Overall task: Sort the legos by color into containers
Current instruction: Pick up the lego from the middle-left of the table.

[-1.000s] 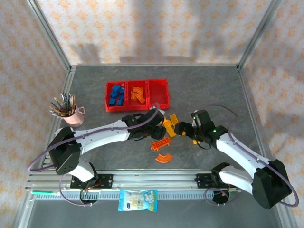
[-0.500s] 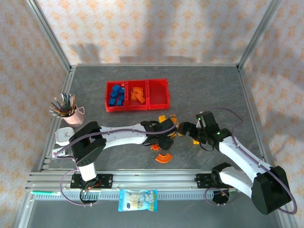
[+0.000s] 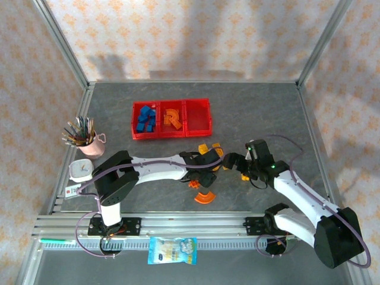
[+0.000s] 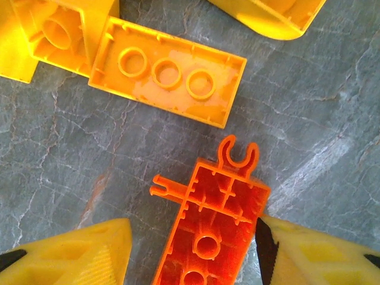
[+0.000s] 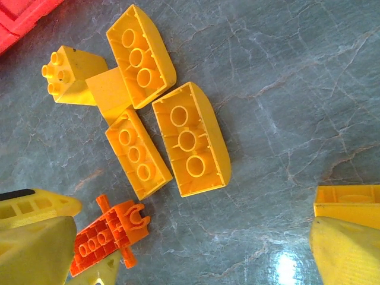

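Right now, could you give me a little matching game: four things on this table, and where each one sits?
Things:
1 blue bricks
2 loose orange arc
3 pens
4 orange clip-ended piece

Places:
A in the pink cup
B between the fingers of the left gripper
C left compartment of the red tray
D on the bare table, nearest the arm bases

Pairs: 1-C, 2-D, 3-A, 4-B.

Glossy plastic legos (image 5: 190, 139), translucent red plastic containers (image 3: 199, 122), smooth stone-look table (image 3: 255, 113)
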### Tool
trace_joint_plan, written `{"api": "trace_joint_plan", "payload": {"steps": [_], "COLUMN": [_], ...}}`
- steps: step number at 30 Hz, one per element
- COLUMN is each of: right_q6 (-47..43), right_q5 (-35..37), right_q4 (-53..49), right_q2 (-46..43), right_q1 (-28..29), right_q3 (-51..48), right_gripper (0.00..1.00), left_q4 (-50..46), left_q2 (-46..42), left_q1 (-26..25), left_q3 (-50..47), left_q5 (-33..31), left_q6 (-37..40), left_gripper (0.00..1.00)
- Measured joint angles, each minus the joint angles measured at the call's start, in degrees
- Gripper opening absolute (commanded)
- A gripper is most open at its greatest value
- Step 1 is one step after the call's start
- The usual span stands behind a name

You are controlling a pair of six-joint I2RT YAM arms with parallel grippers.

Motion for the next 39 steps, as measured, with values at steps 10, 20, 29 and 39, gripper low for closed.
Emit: {"api": "trace_joint_plan", "payload": {"steps": [10, 20, 29, 39], "right_q6": [0.0, 0.0, 0.0, 0.0], "right_q5": [-0.1, -0.5, -0.5, -0.7], "right_q4": [-0.2, 0.6, 0.7, 0.7], "right_q2": [0.0, 0.4, 0.7, 0.6], "right_q1": [0.0, 0.0, 0.0, 0.0], "right_q3": [0.0, 0.0, 0.0, 0.0], "right_gripper": [1.0, 1.0, 1.0, 1.0], "left_q4": [1.1, 1.4, 1.2, 1.2], "left_q2": [0.0, -2.6, -4.4, -3.4], "left_q1": [0.0, 0.0, 0.0, 0.0], "left_q3": [-0.9, -3.4, -4.5, -5.2], "left_q5": [1.4, 2.9, 2.9, 2.7], "left_q6": [0.0, 0.7, 1.1, 2.1], "left_gripper": [0.55, 0.63, 0.64, 0.56]}}
